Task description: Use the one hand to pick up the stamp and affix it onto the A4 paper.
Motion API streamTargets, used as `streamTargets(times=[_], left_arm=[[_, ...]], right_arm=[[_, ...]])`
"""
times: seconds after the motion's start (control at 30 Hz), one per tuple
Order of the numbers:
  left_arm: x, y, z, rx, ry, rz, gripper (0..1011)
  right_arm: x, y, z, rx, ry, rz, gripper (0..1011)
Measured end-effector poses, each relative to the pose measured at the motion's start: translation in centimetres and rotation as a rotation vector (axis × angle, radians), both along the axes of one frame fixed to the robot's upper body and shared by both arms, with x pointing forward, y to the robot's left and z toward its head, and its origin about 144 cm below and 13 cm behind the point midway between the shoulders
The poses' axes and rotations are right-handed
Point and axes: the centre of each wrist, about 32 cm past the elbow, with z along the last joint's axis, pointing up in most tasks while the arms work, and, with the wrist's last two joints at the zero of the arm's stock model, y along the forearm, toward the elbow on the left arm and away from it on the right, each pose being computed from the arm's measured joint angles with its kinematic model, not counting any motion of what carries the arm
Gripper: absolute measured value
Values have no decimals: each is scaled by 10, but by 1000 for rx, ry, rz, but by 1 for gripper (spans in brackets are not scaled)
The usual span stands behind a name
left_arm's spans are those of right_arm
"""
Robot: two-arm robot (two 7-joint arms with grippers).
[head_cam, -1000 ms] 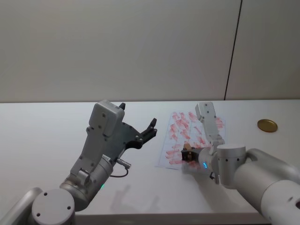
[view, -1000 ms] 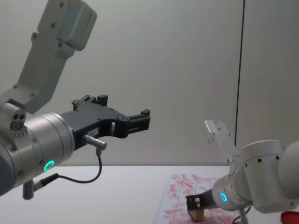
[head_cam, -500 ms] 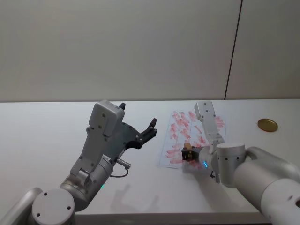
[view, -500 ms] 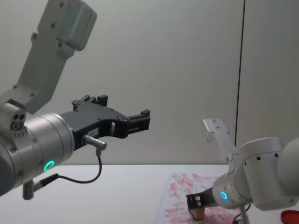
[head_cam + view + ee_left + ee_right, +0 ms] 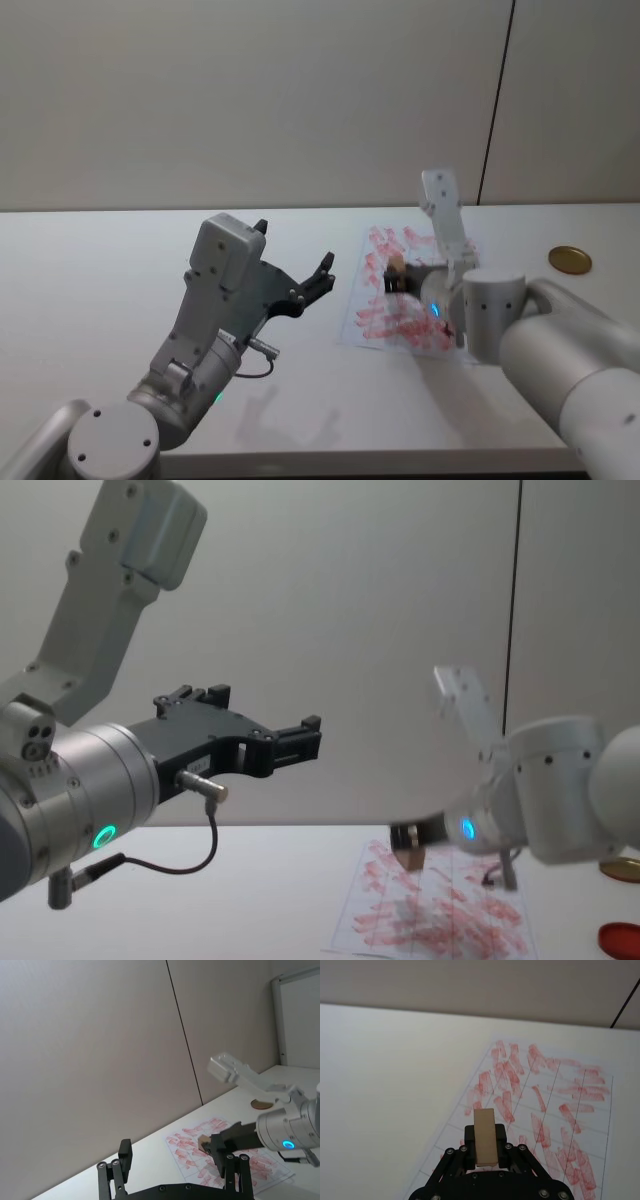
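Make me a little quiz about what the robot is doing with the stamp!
1. True or false: the right gripper is holding the stamp.
2. Pick one. Where is the stamp compared with the A4 paper? A) pressed flat on it. B) up in the air above it. C) lying beside it.
3. Fill the gap: the left gripper is raised off to the side, and its fingers are ____ (open or shut).

Key: 1 true. 2 B. 3 open.
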Motion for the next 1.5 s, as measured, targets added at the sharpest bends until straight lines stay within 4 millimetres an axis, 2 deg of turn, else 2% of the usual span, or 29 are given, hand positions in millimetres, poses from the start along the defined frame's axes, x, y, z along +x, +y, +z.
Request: streamTargets(times=[0.33, 0.5, 0.7, 1.03, 1.5], left_arm=[[0, 0, 0, 0, 0, 0, 993], [0, 0, 0, 0, 0, 0, 993], [0, 0, 0, 0, 0, 0, 993], [0, 0, 0, 0, 0, 0, 993], [0, 0, 0, 0, 0, 0, 993]], right_arm=[[-11, -12, 42, 59, -123, -20, 217], [-23, -23, 56, 70, -161, -57, 218], [-35, -40, 62, 69, -181, -109, 218], [-55, -75, 53, 44, -157, -216, 218], [-71, -117, 24, -10, -69, -335, 218]])
